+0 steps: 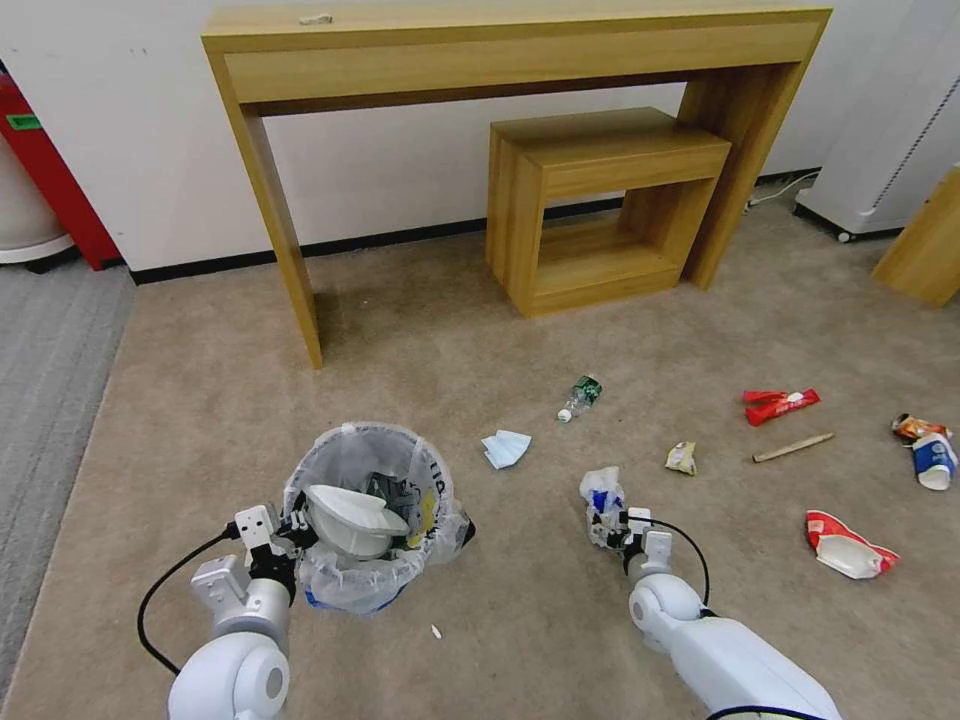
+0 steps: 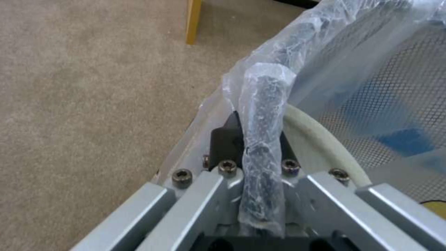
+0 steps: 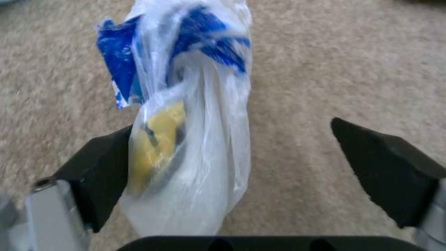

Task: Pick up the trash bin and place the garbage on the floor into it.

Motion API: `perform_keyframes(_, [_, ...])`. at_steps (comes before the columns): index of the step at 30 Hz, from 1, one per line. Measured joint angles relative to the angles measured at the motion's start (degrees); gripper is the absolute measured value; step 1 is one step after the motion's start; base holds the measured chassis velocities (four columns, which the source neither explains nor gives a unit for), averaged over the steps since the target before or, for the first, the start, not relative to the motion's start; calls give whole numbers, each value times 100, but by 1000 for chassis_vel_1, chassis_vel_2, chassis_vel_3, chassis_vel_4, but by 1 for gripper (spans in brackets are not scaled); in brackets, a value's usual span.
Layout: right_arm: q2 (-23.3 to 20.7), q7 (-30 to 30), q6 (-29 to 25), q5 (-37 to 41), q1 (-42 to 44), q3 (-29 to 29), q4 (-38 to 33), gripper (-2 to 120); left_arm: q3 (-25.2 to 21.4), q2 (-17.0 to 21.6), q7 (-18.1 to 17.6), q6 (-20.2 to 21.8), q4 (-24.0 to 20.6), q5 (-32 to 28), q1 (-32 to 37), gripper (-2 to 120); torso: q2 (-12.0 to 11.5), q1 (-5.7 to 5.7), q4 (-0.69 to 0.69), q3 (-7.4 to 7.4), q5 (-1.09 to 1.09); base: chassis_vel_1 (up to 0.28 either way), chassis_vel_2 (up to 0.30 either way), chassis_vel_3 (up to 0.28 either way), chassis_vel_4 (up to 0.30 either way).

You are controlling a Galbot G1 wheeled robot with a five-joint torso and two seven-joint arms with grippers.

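We are holding the trash bin (image 1: 365, 520) by its bagged rim, left gripper (image 2: 260, 157) jaws clamped, a white slipper (image 1: 352, 515) already inside. Our right gripper (image 3: 232, 167) jaws are standing wide around a crumpled wrapper (image 3: 186, 115); mask (image 1: 506, 448), bottle (image 1: 580, 396) and cups are waiting on the floor (image 1: 420, 330).

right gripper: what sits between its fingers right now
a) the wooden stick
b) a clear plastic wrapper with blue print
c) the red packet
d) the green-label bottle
b: the right gripper has its fingers spread either side of a crumpled clear wrapper with blue print, while the bottle, red packet and stick lie apart on the carpet.
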State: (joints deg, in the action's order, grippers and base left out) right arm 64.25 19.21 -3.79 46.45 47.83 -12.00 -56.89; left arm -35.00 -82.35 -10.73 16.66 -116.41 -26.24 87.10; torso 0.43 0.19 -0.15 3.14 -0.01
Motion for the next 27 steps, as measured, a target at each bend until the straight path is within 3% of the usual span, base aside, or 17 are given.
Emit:
perform_keyframes(4, [80,-13,-65,-138,-48,-58,74,89,18,1,4,-26,59,-10,-41,1,0,0,1,0,1,0,0,0,0])
perform_keyframes(14, [117,-323,-311,-483,-62,-146,339,47,26,12,11,-101,90,-62,-83,1,0,0,1,0,1,0,0,0,0])
perform_keyframes(19, [106,-493,-416,-541,-77,-158,441,34,21,10,10,-112,92,-69,-89,1,0,0,0,0,1,0,0,0,0])
perform_keyframes(27, [-195,-1386,-1019,-115,53,-42,43,5,14,-8,-3,-130,134,-69,-109,1,0,0,1,0,3,0,0,0,0])
